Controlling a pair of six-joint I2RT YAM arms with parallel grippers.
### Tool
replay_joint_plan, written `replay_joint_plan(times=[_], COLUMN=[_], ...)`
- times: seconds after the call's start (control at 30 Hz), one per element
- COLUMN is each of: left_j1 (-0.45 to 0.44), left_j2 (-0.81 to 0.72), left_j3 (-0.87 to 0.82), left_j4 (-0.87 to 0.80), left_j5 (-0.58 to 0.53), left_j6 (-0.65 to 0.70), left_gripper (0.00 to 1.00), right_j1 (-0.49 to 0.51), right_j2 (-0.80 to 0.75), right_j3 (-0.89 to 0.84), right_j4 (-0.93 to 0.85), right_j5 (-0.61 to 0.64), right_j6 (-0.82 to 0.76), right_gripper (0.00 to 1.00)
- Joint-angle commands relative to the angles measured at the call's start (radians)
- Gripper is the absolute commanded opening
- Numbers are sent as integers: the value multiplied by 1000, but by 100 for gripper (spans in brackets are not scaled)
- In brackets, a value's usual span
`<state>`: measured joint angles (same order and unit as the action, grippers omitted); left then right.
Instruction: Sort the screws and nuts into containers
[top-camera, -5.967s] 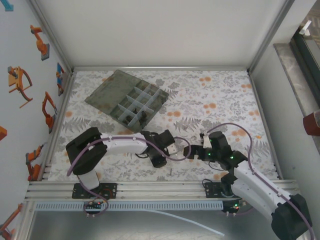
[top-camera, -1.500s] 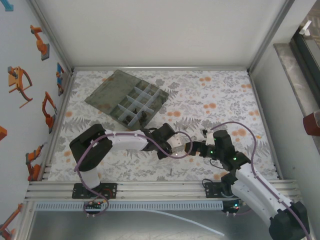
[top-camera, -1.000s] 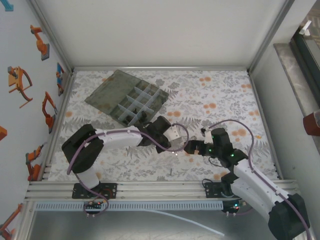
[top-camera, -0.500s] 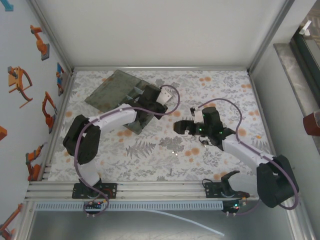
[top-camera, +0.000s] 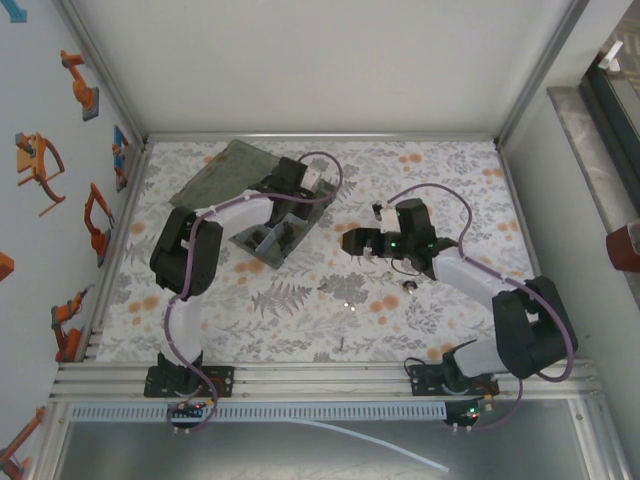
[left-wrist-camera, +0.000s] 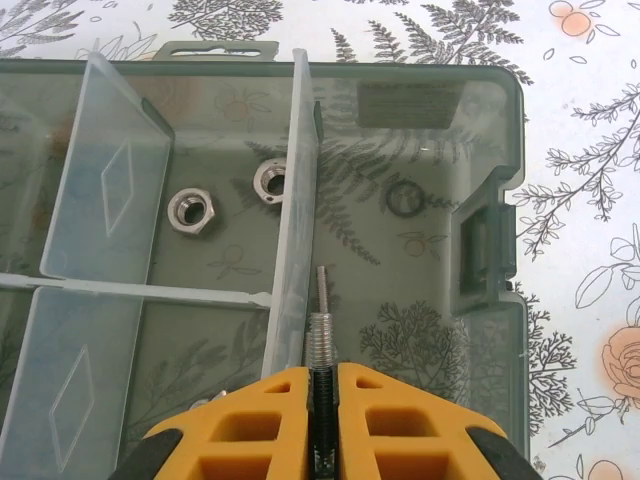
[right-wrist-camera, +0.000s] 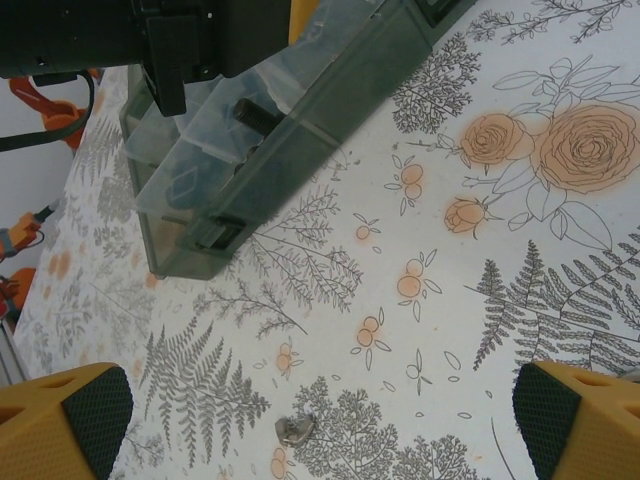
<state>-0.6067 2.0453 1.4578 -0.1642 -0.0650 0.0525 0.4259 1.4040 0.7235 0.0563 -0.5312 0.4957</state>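
Holding: a screw (left-wrist-camera: 321, 325), pinched tight in the left tool (left-wrist-camera: 322, 375), thread sticking out past the tips.
Screw spot: over the box (left-wrist-camera: 480, 150), just right of a pale divider (left-wrist-camera: 297, 180); touching the box floor or not, cannot tell.
Left cell: two shiny nuts (left-wrist-camera: 190, 208), close together but not touching, lying on the box floor.
Right cell: one dark ring (left-wrist-camera: 403, 198) lying flat, ahead of the screw tip.
Box place: on the flowery surface (right-wrist-camera: 450, 300), far left part, with the lid (top-camera: 212, 172) open and flat beside it.
Other arm: right tool (right-wrist-camera: 322, 380) spread wide, holding nothing, above the surface, near a corner of the box but apart from it.
Loose bit: small shiny metal piece (right-wrist-camera: 291, 430) on the surface, between the right tool's two pads (right-wrist-camera: 95, 410); nut or screw, cannot tell.
Front edge: tiny dark piece (top-camera: 341, 344) alone on the surface, too small to tell what.
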Motion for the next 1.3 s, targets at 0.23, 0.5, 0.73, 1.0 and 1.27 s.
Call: replay_joint_plan(times=[0.23,0.5,0.73,1.0,1.27], left_j1=[-4,-13,-56,-204,-339], left_j2=[-1,-119,-380,-537,-401], left_j3=[18,-71,-295,-484,-470], left_j4=[20,73,49,-147,-191], left_j5=[65,80,71,64,65], left_j6=[0,-36,-37,-60,-55], left_gripper=[14,18,19,29,35], right_j1=[-7,-7,-12,-11,-9], right_j2=[22,-75,-203,-241,-330], right_j3=[39,-22,-124,-179,-250], right_j4=[-22,-51,-126,-160,-126], right_j5=[1,19,66,45,35], right_j6=[-16,-22,-30,-40,-17], right_gripper=[99,99,99,99,99])
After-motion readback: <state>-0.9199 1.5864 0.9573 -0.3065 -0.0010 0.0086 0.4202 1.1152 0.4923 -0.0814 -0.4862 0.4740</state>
